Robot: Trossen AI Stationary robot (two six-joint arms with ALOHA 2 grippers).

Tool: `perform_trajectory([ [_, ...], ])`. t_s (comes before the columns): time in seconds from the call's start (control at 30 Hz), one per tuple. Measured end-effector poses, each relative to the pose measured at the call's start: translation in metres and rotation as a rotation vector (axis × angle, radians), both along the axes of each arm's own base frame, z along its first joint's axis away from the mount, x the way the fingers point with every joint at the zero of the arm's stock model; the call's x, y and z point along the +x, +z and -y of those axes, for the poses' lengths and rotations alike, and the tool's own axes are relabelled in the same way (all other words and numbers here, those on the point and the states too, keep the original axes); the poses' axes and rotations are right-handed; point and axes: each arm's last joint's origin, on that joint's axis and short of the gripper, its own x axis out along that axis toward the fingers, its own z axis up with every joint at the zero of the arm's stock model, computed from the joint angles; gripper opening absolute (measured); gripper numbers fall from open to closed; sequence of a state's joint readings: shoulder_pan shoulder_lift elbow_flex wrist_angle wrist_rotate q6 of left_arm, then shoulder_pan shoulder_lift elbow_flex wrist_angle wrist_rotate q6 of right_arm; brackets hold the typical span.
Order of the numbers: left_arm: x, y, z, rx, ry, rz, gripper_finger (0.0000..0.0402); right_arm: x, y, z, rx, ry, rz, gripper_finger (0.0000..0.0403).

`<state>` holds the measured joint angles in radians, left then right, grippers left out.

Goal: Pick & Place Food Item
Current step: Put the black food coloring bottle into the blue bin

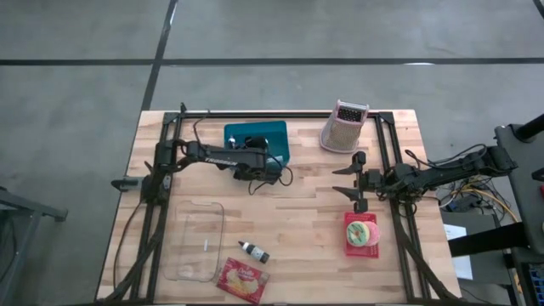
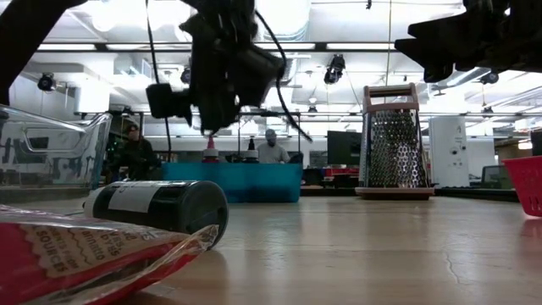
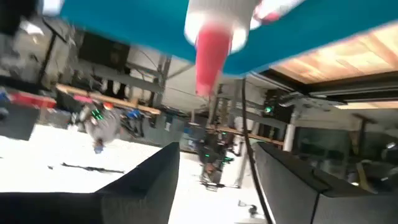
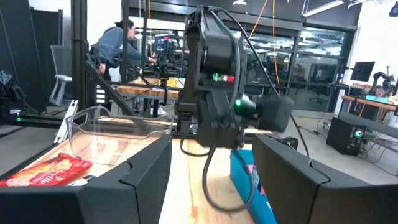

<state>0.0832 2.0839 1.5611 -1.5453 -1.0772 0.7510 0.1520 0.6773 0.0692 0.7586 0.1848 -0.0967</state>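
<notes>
A red snack bag [image 1: 242,281] lies flat at the table's near edge; it also shows in the low view [image 2: 76,254]. A pink tub [image 1: 361,231] with round yellow-green food stands near right. My left gripper [image 1: 274,167] hovers open and empty above the far left part of a teal tray [image 1: 256,141]. In its wrist view [image 3: 217,186] a white and red thing [image 3: 212,37] lies on the tray beyond the fingers. My right gripper [image 1: 352,184] is open and empty, above the table just beyond the pink tub, its fingers [image 4: 149,168] pointing toward the left arm.
A clear rectangular container [image 1: 196,241] stands near left, with a small dark bottle [image 1: 253,251] lying on its side beside it. A metal box grater [image 1: 344,126] stands at the far right. Bare wood lies mid-table between the two grippers.
</notes>
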Motion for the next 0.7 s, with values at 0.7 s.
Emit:
perform_trajectory([
  [0.7,-0.042,0.097,0.027,-0.272,0.360,0.686,0.0216,0.000,0.000,0.000,0.007,0.002,0.001,0.0219],
])
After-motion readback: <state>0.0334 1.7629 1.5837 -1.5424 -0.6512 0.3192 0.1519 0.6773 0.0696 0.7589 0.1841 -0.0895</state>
